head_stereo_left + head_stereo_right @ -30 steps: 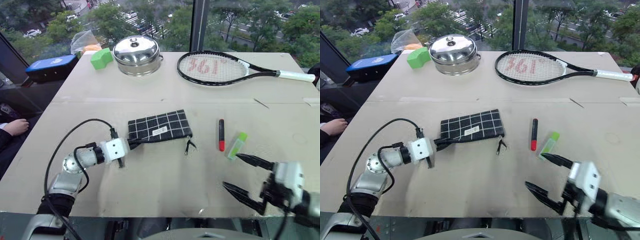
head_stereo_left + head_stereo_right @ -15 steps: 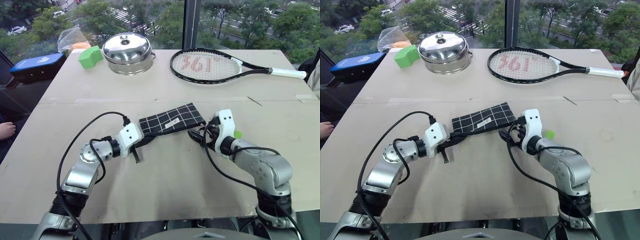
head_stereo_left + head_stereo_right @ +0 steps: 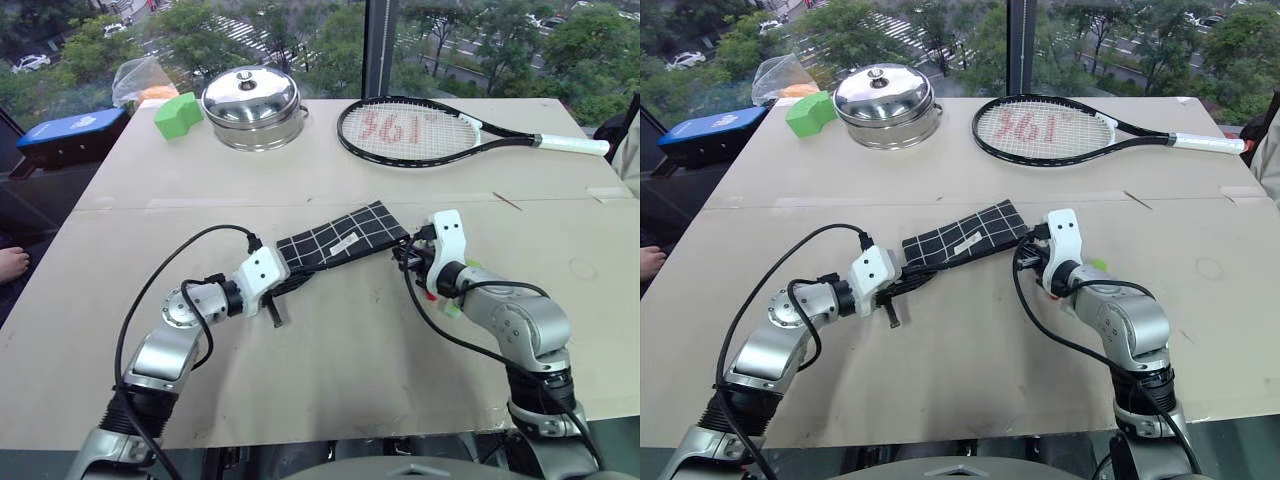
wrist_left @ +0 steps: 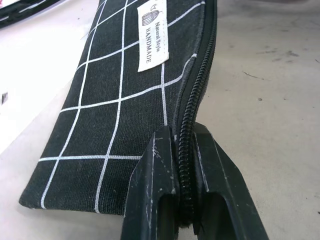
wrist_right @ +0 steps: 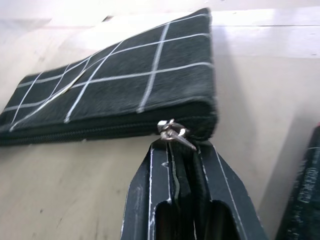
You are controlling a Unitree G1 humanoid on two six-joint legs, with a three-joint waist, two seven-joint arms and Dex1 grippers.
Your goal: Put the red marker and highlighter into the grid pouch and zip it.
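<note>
My left fingers [image 4: 186,150] are clenched on the zipper edge of the grid pouch [image 3: 335,240], at its near-left end, and the pouch stretches away from them across the bench [image 3: 330,370]. My right fingers [image 5: 181,152] are pinched on the black pull cord right under the metal zipper pull [image 5: 172,132], at the pouch's opposite corner. So the pouch hangs between both sets of fingers. Just behind my right fingers, a sliver of the highlighter [image 3: 470,265] peeks out on the bench, with a red spot of the red marker [image 3: 431,295] beside it.
</note>
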